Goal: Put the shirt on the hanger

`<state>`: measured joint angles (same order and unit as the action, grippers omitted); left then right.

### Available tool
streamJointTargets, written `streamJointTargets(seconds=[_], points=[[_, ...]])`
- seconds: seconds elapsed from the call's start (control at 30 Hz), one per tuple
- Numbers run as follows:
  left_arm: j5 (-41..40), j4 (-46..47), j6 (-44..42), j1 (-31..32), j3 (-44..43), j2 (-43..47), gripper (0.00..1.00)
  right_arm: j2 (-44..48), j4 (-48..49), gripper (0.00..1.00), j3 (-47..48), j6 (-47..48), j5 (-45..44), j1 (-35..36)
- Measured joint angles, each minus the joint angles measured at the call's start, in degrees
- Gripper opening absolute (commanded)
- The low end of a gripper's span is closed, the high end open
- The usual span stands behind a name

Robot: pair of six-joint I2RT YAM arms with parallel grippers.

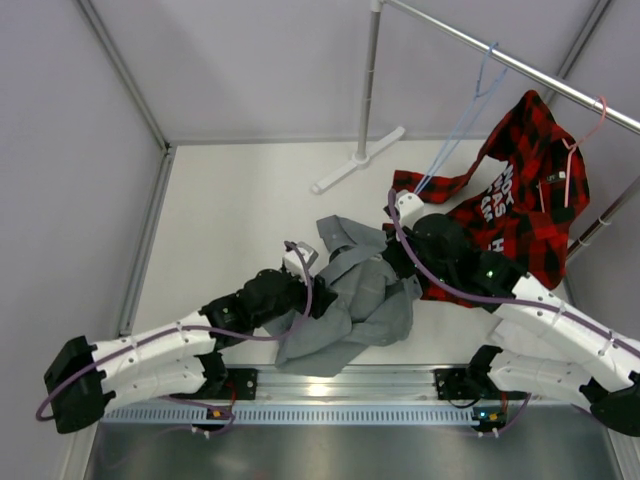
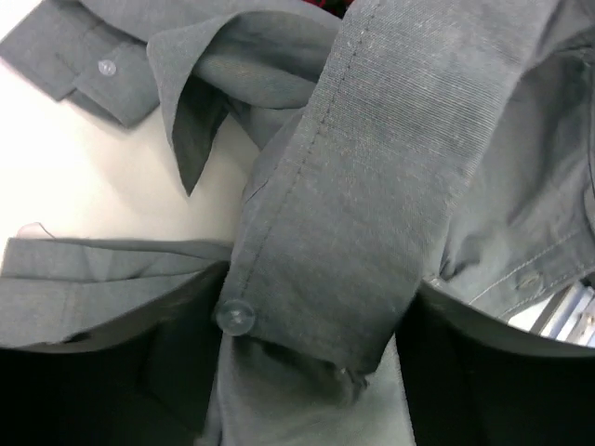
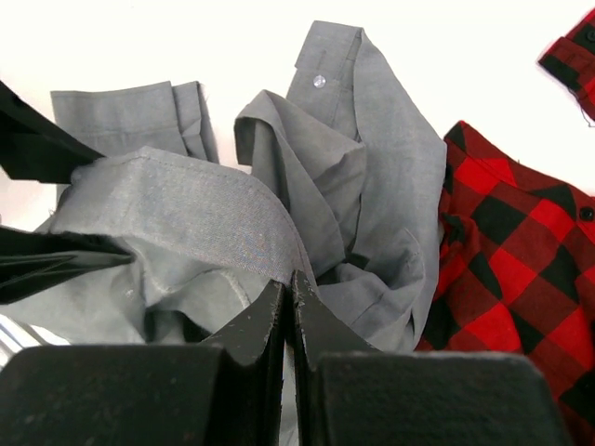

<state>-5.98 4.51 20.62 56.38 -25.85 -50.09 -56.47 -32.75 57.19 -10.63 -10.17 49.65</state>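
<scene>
The grey shirt [image 1: 360, 300] lies crumpled on the white table between both arms. My left gripper [image 1: 322, 297] stands open at its left side; in the left wrist view a buttoned band of the shirt [image 2: 372, 186] runs between the spread fingers [image 2: 93, 372] of the left gripper [image 2: 321, 279]. My right gripper [image 1: 398, 262] is at the shirt's upper right, and the right wrist view shows this right gripper [image 3: 290, 279] shut, pinching the edge of a raised grey fold [image 3: 186, 204]. The light-blue hanger [image 1: 468, 112] hangs empty on the rail, its lower end just behind my right gripper.
A red-and-black plaid shirt [image 1: 520, 200] on a pink hanger [image 1: 578, 150] hangs from the metal rail [image 1: 520, 70] at the right, its lower part draped beside my right arm. The rail's post [image 1: 370, 80] and foot stand behind the grey shirt. Walls close in on both sides.
</scene>
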Motion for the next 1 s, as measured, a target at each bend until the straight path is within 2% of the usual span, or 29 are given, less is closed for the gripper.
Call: streamJointTargets(seconds=[0.1,0.17,0.27,0.3,0.4,0.57,0.8,1.0], points=[[-3.96,-0.92,-0.5,1.84,-2.36,-3.26,0.42,-0.02,-0.44,0.0,0.7,0.31,0.81,-0.24],[-6.01,-1.68,-1.01,2.71,-3.82,-3.54,0.35,-0.02,-0.74,0.0,1.07,0.57,0.96,-0.46],[-8.17,-3.3,-1.44,3.34,-6.23,-1.97,0.43,-0.07,-0.87,0.0,1.11,0.66,1.07,-0.74],[-8.61,-4.07,-1.55,3.37,-7.06,-0.92,0.58,-0.15,-0.96,0.0,1.11,0.66,1.11,-0.83],[-9.16,-6.29,-2.01,3.34,-10.12,1.86,0.68,-0.5,-1.07,0.0,1.11,0.66,1.53,-0.85],[-9.51,-6.88,-2.56,3.34,-13.79,2.93,0.66,-1.53,-1.2,0.0,1.11,0.63,2.64,-1.03],[-8.17,-9.66,-2.67,3.41,-13.66,-1.27,0.71,-1.73,-1.6,0.0,2.25,0.63,2.95,-1.11],[-5.44,-9.77,-2.58,5.57,-10.71,0.04,0.72,-3.19,-2.12,0.0,2.99,0.66,2.95,-3.37]])
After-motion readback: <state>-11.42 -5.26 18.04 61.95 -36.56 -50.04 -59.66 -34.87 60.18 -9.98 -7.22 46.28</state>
